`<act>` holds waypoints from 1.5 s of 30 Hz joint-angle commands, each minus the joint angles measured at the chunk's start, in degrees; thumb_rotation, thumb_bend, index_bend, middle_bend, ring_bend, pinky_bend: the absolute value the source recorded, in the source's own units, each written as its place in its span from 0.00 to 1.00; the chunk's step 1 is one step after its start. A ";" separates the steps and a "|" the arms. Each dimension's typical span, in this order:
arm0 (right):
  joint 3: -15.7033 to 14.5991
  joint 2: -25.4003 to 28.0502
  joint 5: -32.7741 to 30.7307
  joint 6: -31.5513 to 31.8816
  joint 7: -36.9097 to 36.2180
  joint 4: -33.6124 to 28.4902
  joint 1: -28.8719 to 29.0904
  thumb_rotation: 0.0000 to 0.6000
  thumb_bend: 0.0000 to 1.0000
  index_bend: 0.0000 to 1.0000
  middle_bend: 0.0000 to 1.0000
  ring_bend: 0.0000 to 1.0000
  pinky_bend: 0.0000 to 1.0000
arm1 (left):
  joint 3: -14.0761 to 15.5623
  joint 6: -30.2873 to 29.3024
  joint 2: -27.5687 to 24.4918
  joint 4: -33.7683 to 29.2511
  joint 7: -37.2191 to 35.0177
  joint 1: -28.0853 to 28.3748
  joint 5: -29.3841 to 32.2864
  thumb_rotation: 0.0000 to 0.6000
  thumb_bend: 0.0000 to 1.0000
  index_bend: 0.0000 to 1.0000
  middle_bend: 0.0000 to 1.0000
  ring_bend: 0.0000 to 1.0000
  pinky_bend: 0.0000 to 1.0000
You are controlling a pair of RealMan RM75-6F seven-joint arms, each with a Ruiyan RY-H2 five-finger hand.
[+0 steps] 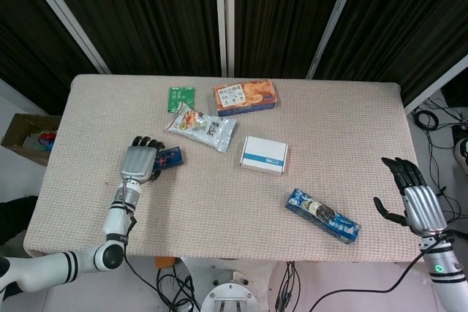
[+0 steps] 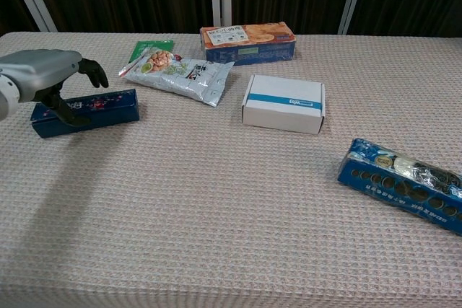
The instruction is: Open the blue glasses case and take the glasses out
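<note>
Nearest, by the table's (image 1: 351, 118) right front corner, the right hand (image 1: 418, 199) hovers with fingers spread and holding nothing. Just inward along the front edge lies a blue biscuit tray pack (image 2: 401, 182). Toward the left edge, the left hand (image 2: 45, 81) arches over the blue glasses case (image 2: 97, 111), which lies closed and flat on the cloth. The fingers curl down across its top, thumb at its near side; whether they truly clamp it is hard to tell. Mid-table sits a white box (image 2: 284, 102). Farther back lie a silver snack bag (image 2: 182, 73), a green packet (image 1: 180, 97) and, near the far edge, an orange biscuit box (image 2: 247, 40).
</note>
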State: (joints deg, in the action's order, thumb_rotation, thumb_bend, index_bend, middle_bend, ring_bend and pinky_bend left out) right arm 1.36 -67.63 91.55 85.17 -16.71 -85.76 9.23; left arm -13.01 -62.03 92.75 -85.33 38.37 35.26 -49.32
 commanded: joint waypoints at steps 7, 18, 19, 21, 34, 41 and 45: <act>0.00 -0.01 0.10 0.12 -0.09 0.03 -0.26 1.00 0.31 0.08 0.13 0.04 0.10 | 0.97 0.25 -1.01 -0.63 -0.27 0.59 1.36 1.00 0.34 0.31 0.27 0.15 0.13; 0.06 0.04 0.04 0.27 -0.37 0.07 -0.63 1.00 0.31 0.08 0.13 0.04 0.10 | 2.04 0.75 -1.50 -0.68 -0.61 1.62 2.54 1.00 0.42 0.33 0.32 0.17 0.13; 0.07 0.06 0.05 0.27 -0.40 0.06 -0.65 1.00 0.31 0.08 0.13 0.04 0.10 | 2.09 0.84 -1.50 -0.59 -0.78 1.68 2.61 1.00 0.42 0.34 0.33 0.17 0.13; 0.07 0.10 0.06 0.24 -0.43 0.04 -0.68 1.00 0.31 0.08 0.13 0.04 0.10 | 2.29 1.00 -1.52 -0.24 -1.31 1.78 2.38 1.00 0.43 0.34 0.33 0.18 0.13; 0.25 0.35 -0.13 -0.15 -0.42 -0.24 -0.69 1.00 0.31 0.08 0.13 0.04 0.10 | 2.43 3.18 -1.74 4.27 -7.60 2.49 -1.45 1.00 0.49 0.38 0.42 0.23 0.14; 0.36 0.46 -0.17 -0.36 -0.22 -0.60 -0.62 1.00 0.31 0.08 0.13 0.04 0.10 | 0.73 4.76 -0.96 9.45 -7.99 4.35 0.09 1.00 0.49 0.30 0.35 0.22 0.14; 0.38 0.61 -0.29 -0.21 -0.16 -0.77 -0.81 1.00 0.31 0.08 0.13 0.04 0.10 | -0.84 4.84 -0.05 13.26 -8.19 5.37 1.46 1.00 0.48 0.24 0.28 0.19 0.14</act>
State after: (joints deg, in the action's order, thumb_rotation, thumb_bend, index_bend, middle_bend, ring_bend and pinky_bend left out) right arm 1.73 -67.04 91.28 84.95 -16.87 -86.52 8.43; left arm -12.98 -57.41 92.17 -73.59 30.23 39.96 -48.73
